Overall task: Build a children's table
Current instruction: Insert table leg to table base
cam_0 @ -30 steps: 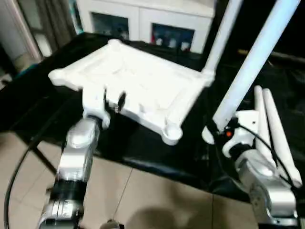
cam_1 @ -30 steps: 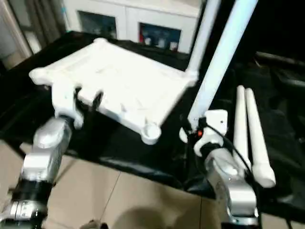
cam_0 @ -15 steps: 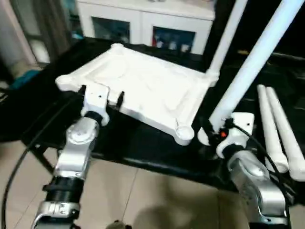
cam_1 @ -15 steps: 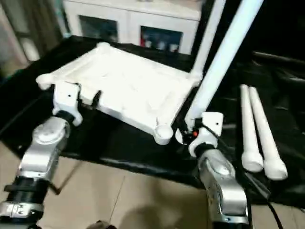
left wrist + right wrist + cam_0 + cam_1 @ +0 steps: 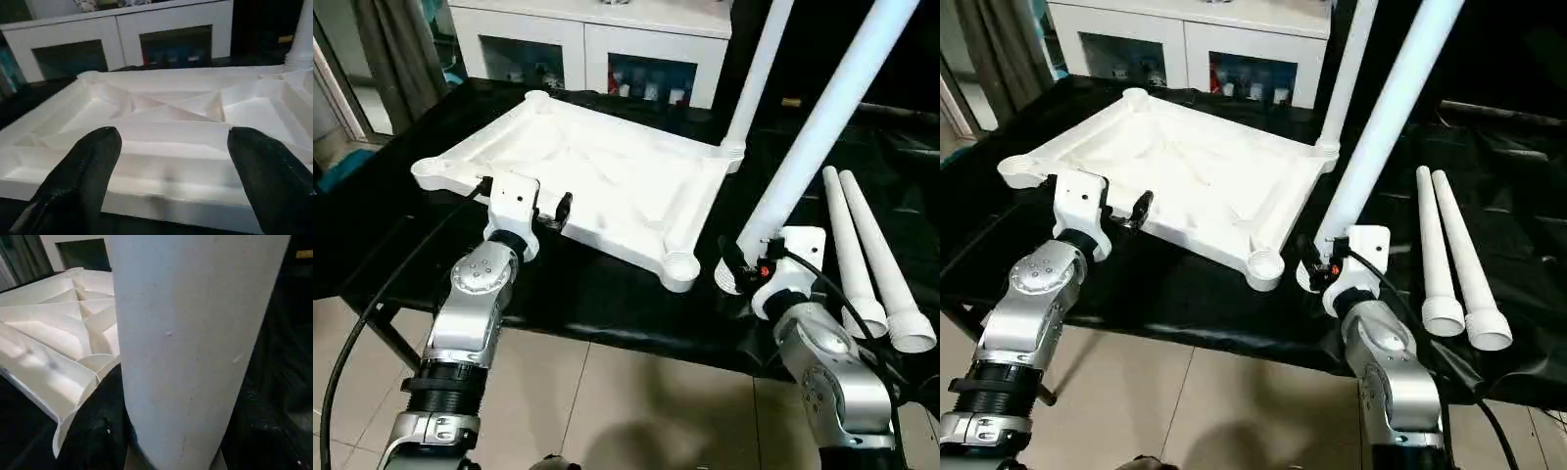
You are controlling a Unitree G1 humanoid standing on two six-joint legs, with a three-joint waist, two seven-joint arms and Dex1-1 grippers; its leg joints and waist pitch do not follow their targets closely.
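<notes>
Four legs (image 5: 859, 250), one tabletop (image 5: 597, 176).

Landmark: the upturned tabletop (image 5: 597, 191) on the black work table (image 5: 607, 304).
Left eye view: from the robot's head, high and set back from the tabletop, facing forward and down over both silver forearms.
Right eye view: same height and aim, placed slightly to the side; the tabletop (image 5: 1190, 181) sits further left in the picture.
Shared by the eyes: tabletop, white cabinet (image 5: 607, 44) beyond it, two loose legs (image 5: 1454, 259) right of it.
Left wrist view: low, very near the tabletop's near edge, looking level across its ribs (image 5: 161, 110) toward the cabinet.
Right wrist view: close against the held leg (image 5: 195, 342), the tabletop's corner socket (image 5: 95, 363) just beside.
</notes>
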